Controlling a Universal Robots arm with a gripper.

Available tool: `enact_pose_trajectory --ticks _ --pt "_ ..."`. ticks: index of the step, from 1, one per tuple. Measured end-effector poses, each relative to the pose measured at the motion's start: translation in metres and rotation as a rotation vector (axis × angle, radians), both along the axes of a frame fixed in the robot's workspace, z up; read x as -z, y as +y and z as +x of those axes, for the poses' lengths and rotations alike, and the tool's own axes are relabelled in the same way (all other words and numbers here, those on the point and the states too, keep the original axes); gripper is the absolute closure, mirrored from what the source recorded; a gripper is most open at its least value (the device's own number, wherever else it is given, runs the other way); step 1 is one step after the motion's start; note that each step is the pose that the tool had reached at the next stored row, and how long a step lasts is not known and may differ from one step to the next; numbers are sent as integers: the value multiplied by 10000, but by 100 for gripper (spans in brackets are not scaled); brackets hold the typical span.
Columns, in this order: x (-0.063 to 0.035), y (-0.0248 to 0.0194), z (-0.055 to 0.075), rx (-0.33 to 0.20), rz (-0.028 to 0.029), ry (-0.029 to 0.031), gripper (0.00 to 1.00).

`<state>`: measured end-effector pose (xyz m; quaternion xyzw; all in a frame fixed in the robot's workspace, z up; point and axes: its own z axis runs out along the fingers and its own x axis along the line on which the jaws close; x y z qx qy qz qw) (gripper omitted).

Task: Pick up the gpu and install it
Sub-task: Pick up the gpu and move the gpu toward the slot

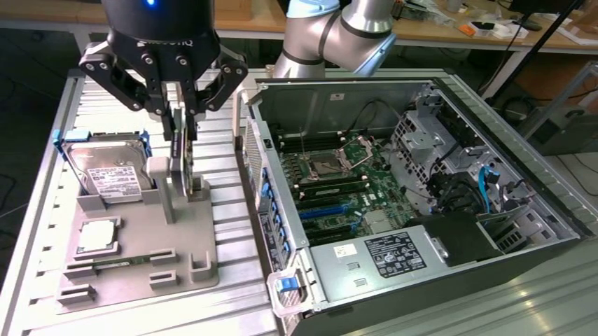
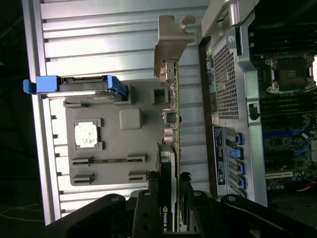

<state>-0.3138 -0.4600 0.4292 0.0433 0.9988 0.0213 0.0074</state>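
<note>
The gripper (image 1: 181, 150) hangs over the grey parts tray (image 1: 159, 231), fingers narrowed on the upright gpu (image 1: 193, 180), apparently clamping it, just beside the open computer case (image 1: 327, 101).

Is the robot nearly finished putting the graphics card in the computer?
Not nearly. Done: the gripper is closed on the graphics card. In hand: the card is lifted clear of the grey holder beside the computer. Left: the card is not inside the open computer yet.
</note>
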Motion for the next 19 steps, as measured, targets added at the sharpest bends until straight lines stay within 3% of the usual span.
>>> enact_pose_trajectory --ticks 19 --pt "-66 0 0 1 0 45 73"
